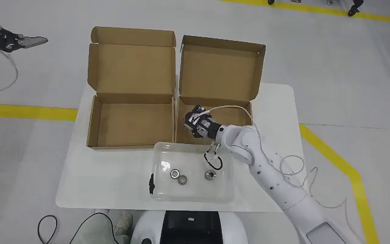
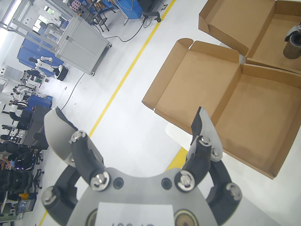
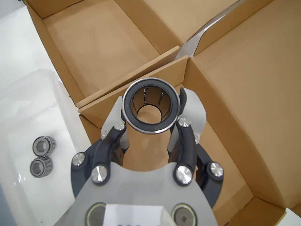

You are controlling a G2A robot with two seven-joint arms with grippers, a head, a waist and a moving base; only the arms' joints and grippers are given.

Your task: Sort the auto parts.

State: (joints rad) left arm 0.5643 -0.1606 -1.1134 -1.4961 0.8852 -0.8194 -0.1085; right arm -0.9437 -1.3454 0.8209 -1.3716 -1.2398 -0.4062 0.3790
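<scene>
Top view looks down from above; both wrist views slant toward the shared cardboard boxes [image 1: 131, 125]

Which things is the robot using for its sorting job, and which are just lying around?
For the job: right gripper, the big bearing it holds, two small bearings, clear tray, left box, right box.

Just lying about: floor cable, yellow floor tape, and the open left gripper, parked off the table.
</scene>
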